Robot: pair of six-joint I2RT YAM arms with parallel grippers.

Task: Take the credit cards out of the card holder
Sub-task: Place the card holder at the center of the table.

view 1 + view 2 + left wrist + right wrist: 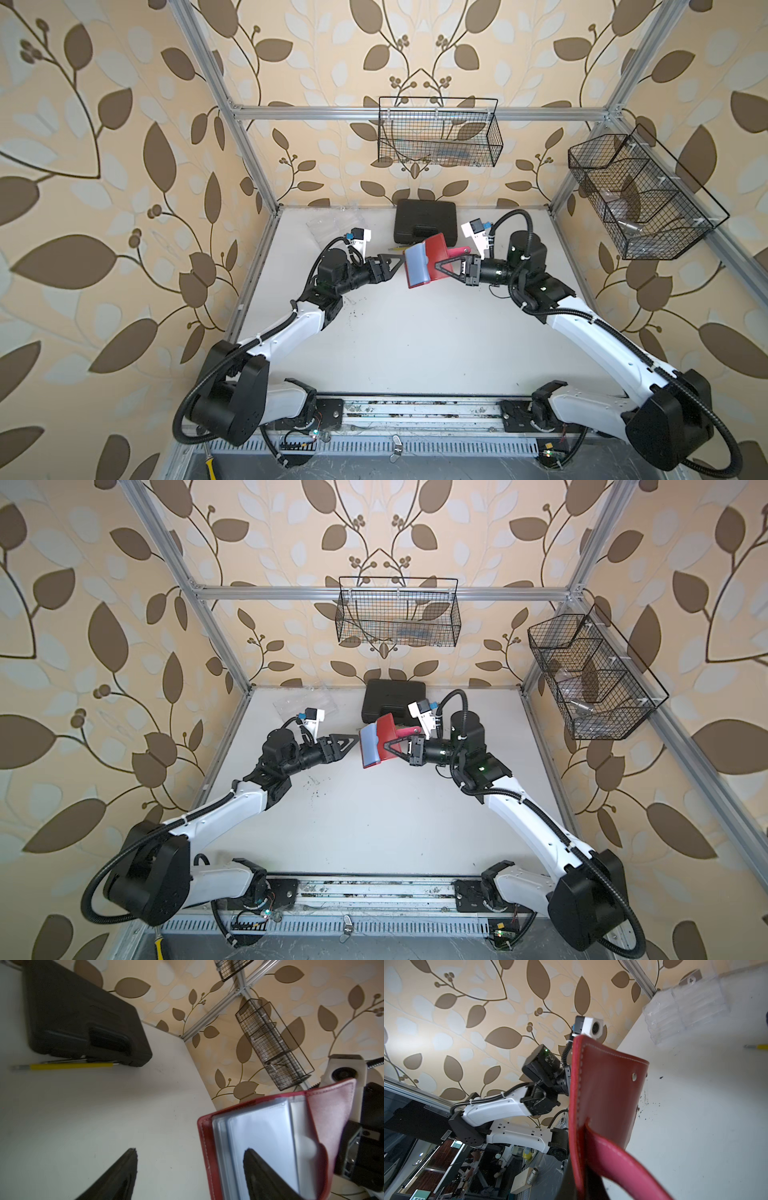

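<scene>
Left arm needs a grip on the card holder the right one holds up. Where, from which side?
Grip the free long edge of the card holder, opposite where the right gripper pinches its red cover. It is held open in the air, clear sleeves facing the left gripper, whose jaws stand open near that thin edge. Come from the robot's left, probably straight in.

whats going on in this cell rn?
The right gripper holds the card holder open, up off the table, clamped on its red cover. The left gripper is open at the edge of the clear sleeves and holds nothing. No cards show in any view, and the visible sleeves look empty. A black case and a pencil lie behind.
</scene>
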